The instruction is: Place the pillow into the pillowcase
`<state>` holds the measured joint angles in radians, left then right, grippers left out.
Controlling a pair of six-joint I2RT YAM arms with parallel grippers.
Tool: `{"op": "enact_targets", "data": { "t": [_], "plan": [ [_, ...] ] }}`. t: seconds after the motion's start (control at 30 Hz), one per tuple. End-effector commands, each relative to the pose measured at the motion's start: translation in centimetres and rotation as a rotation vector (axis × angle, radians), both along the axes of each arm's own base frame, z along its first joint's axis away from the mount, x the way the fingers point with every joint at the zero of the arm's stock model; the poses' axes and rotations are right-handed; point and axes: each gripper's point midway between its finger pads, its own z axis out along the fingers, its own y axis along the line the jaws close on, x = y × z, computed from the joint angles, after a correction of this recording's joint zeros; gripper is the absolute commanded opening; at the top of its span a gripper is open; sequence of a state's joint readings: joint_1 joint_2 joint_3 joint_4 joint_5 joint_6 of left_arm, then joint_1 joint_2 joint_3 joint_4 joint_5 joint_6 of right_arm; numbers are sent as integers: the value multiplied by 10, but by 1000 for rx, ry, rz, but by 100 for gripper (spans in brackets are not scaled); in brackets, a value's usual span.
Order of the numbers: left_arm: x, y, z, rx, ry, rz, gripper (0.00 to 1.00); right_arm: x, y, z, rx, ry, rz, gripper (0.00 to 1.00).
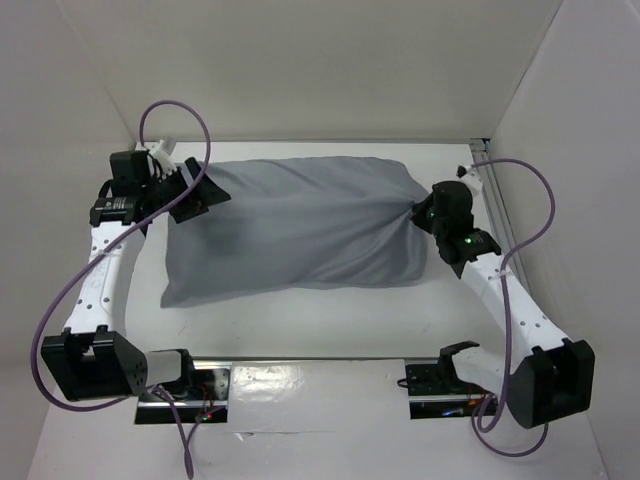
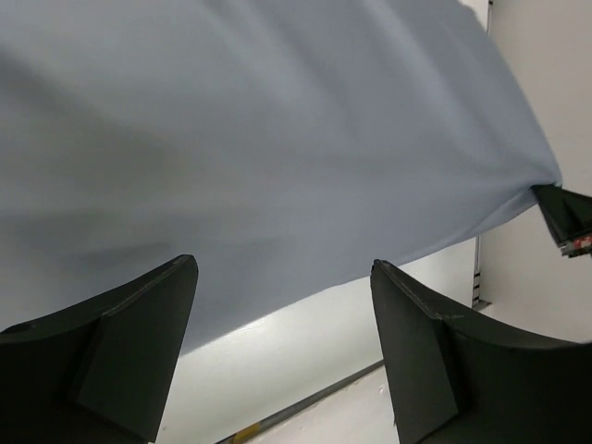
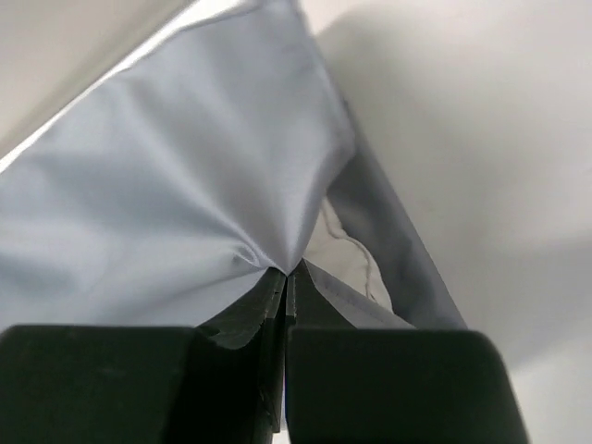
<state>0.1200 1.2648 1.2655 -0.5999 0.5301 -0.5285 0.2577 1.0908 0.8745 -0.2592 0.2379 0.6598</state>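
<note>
Where the limp mid-grey fabric pillowcase [image 1: 300,225] gathers to a point, your right gripper [image 1: 420,212] pinches it, fingers clamped together. The plump white pillow [image 3: 344,254] shows as a sliver just beyond those tips. Your left gripper [image 1: 195,195] stands spread apart, grey cloth just ahead of it.

Top view looking down, wrist views close, sharing pillowcase [image 1: 300,225]

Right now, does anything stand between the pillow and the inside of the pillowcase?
Nothing visible does. The pillow already shows white inside the open end of the pillowcase, and the right gripper is shut on that end's edge.
</note>
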Motion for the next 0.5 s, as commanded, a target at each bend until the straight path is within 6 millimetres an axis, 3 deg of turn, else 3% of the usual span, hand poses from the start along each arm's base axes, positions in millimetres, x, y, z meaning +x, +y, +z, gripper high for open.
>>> {"op": "enact_targets", "data": {
  "t": [0.0,0.1,0.13,0.2,0.23,0.27,0.3,0.37,0.43,0.47],
  "plan": [
    [-5,0,-10,-4,19,15,89,8,-58,2,-113,39,-162,0],
    [-8,7,-12,27,6,53,89,15,-64,5,-120,102,-151,24],
    [-8,9,-15,36,18,65,89,15,-66,25,-118,62,-164,45],
    [-9,16,-22,61,39,98,89,12,-49,52,-132,-33,-109,72],
    [-8,17,-23,60,43,110,89,10,-41,80,-112,-132,-100,85],
    [-11,16,-28,59,61,110,89,9,-34,88,-121,-164,-73,97],
    [-9,18,-31,57,75,122,89,9,-20,97,-131,-192,-26,97],
    [-8,11,-37,66,89,117,89,23,5,91,-146,-145,63,97],
    [-2,15,-55,101,128,141,89,34,25,73,-157,-80,134,94],
    [0,14,-64,118,142,144,87,45,41,49,-146,-10,199,92]
  ]
}}
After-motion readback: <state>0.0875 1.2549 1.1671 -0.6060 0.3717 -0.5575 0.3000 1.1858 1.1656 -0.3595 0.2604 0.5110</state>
